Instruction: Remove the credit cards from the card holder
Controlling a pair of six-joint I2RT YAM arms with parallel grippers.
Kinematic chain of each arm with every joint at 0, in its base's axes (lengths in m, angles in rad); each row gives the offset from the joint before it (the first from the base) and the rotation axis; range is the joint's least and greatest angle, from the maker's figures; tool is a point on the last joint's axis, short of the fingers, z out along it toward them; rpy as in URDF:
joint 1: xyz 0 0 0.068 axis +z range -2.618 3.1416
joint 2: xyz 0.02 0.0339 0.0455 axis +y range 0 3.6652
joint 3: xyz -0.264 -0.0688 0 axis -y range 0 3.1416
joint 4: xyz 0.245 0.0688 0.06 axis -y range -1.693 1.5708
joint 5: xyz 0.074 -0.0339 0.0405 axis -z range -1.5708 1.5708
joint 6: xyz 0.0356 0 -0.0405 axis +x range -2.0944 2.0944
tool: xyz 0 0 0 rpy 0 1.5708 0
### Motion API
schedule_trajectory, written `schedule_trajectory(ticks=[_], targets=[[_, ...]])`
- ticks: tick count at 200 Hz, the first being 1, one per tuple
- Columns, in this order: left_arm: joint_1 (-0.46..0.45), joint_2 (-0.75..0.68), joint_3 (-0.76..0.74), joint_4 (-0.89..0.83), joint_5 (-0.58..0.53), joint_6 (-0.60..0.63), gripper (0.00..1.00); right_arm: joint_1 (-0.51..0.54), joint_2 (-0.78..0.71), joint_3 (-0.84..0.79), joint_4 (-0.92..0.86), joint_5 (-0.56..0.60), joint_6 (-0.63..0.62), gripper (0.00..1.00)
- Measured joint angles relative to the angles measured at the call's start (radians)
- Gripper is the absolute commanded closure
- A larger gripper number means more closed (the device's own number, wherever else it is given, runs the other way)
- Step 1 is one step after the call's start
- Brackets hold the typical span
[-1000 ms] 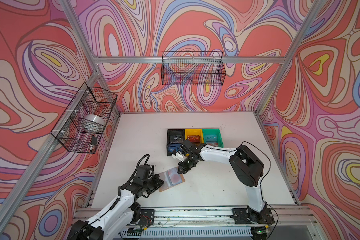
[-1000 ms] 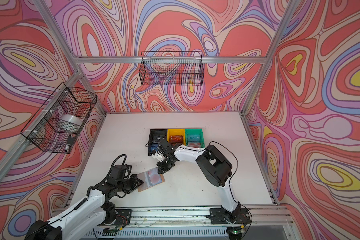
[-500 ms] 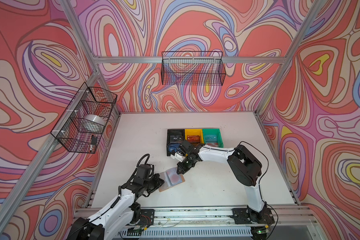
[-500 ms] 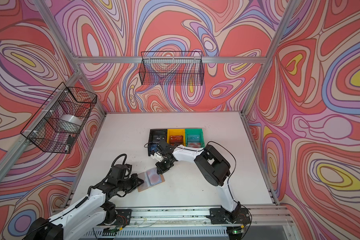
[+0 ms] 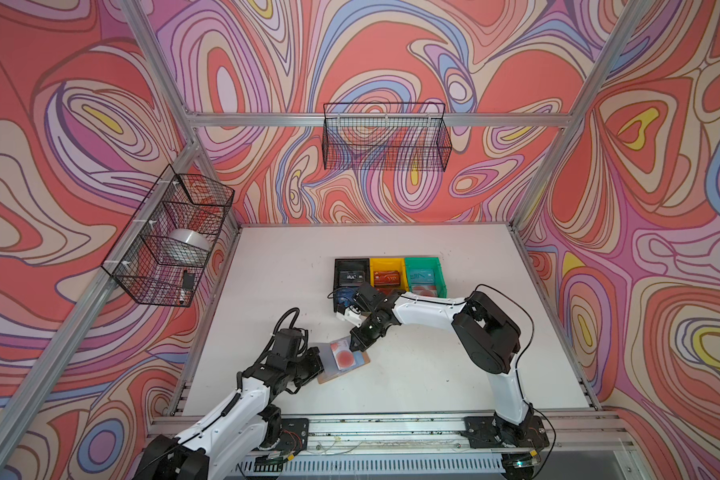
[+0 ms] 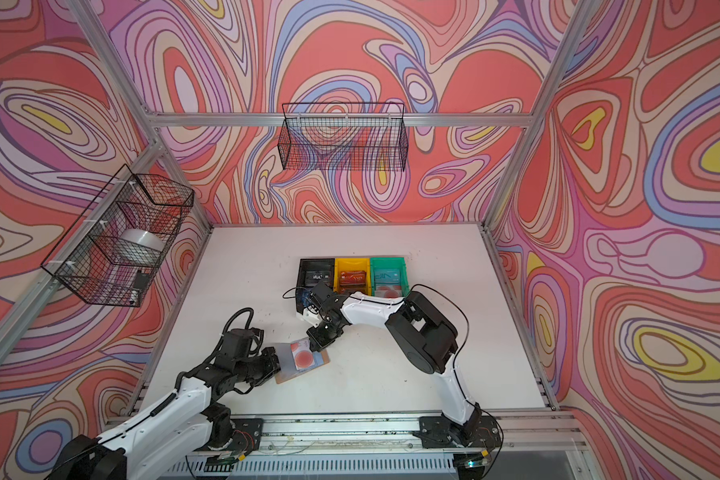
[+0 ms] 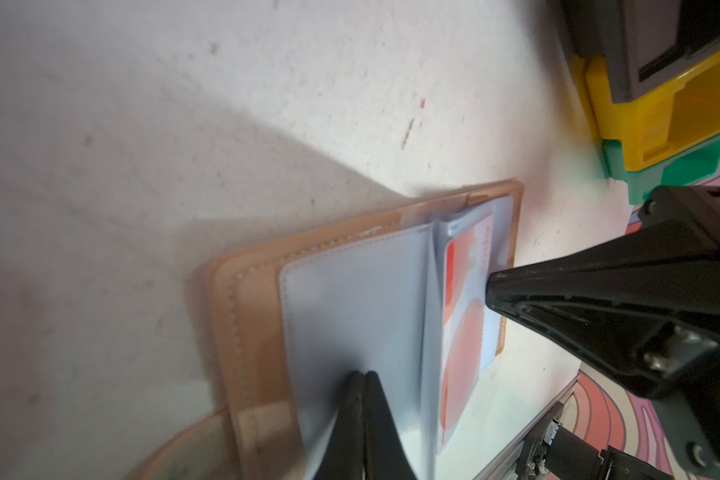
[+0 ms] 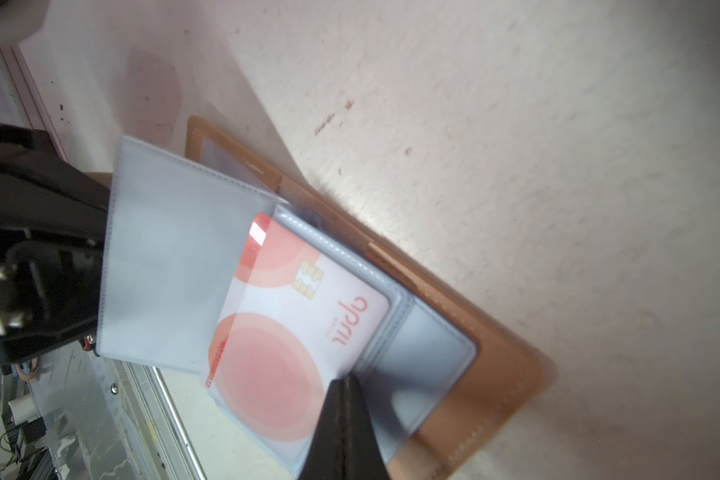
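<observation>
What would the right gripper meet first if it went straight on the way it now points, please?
Most likely the whitish card in the card holder; the shut right gripper seems to touch the card's edge.

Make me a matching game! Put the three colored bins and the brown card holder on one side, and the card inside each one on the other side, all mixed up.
Things:
1. black bin
2. yellow bin
3. green bin
4. card holder

Card inside:
A. whitish card with red circle
B. teal card
C. dark VIP card
D. red card

Pairs: 1-C, 2-D, 3-B, 4-A
</observation>
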Motion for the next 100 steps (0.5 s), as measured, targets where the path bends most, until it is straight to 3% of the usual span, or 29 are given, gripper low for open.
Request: schedule_trajectory(ticks=[53,75,100], targets=[[0.000,-0.233,0.164,-0.307,-0.027,0.006,0.89,0.000,0.000,0.001,-0.009,0.003,-0.003,0.97],[0.000,-0.308,0.235,-0.361,-0.032,0.006,0.89,0.000,0.000,0.001,-0.010,0.003,-0.004,0.97],[-0.001,-0.311,0.213,-0.353,-0.017,-0.006,0.89,0.000,0.000,0.001,-0.011,0.003,-0.005,0.97]])
